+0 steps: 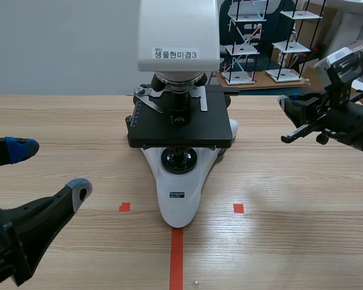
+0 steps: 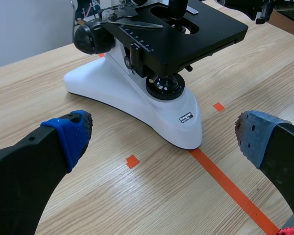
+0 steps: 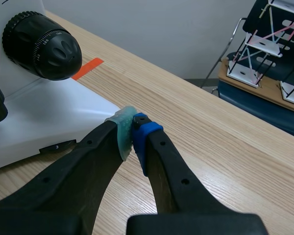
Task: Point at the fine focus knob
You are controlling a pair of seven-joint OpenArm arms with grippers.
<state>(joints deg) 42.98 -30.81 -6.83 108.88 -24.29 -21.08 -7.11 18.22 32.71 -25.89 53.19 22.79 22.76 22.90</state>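
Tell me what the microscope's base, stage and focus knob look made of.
Base: glossy white, painted metal or moulded plastic; soft highlights leave it open. Stage: matte black, probably coated metal, flat and thin-edged. Focus knob: black, likely plastic, with fine ribbing and white scale marks round its rim.

The microscope base (image 1: 178, 208) is glossy white plastic, its stage (image 1: 196, 124) matt black, its focus knob (image 3: 43, 46) ribbed, the table (image 1: 290, 199) wood-grained.

left end effector (image 1: 49, 170): black, blue dotted pads (image 2: 71, 134) | right end effector (image 3: 133, 131): black, grey-green and blue pads (image 3: 146, 133)
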